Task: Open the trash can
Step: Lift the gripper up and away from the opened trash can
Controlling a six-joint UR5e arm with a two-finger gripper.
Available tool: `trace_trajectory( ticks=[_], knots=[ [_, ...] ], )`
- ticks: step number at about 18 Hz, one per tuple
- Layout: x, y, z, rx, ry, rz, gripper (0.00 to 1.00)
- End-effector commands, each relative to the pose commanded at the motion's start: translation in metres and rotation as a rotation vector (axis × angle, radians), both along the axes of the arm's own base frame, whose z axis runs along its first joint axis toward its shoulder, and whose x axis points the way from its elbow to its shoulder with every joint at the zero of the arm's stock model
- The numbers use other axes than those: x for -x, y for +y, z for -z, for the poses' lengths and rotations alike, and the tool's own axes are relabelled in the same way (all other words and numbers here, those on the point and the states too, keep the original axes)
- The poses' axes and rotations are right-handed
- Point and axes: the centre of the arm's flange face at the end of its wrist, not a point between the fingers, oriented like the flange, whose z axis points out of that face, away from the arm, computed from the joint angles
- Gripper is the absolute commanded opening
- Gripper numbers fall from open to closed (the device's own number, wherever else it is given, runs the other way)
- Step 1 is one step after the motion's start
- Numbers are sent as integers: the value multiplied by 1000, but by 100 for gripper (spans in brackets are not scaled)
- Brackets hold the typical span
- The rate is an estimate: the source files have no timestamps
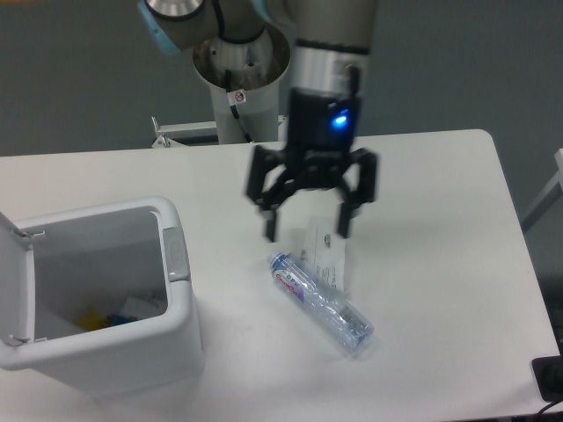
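A white table (422, 264) seen from above. At its left front corner stands the trash can (114, 352) — a white boxy bin with its lid (13, 281) swung up and back on the left side, so the inside shows, with a few yellow and blue scraps (106, 319) at the bottom. A grey tab (176, 255) sits on its right rim. The gripper (305, 230) hangs over the table's middle, fingers spread and holding nothing, slightly blurred. Just below it lie a clear plastic bottle (321, 303) on its side and a small white card (325, 255).
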Motion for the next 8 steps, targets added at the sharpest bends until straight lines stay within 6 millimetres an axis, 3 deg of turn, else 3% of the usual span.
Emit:
trace_trajectory(
  ticks=[2,4,6,8],
  knots=[
    [24,-28,14,120,59,33,100],
    [33,-46,20,241,99,138,100],
    [57,-85,33,428,154,247,100],
    [68,-102,37,499,184,288,100]
  ],
)
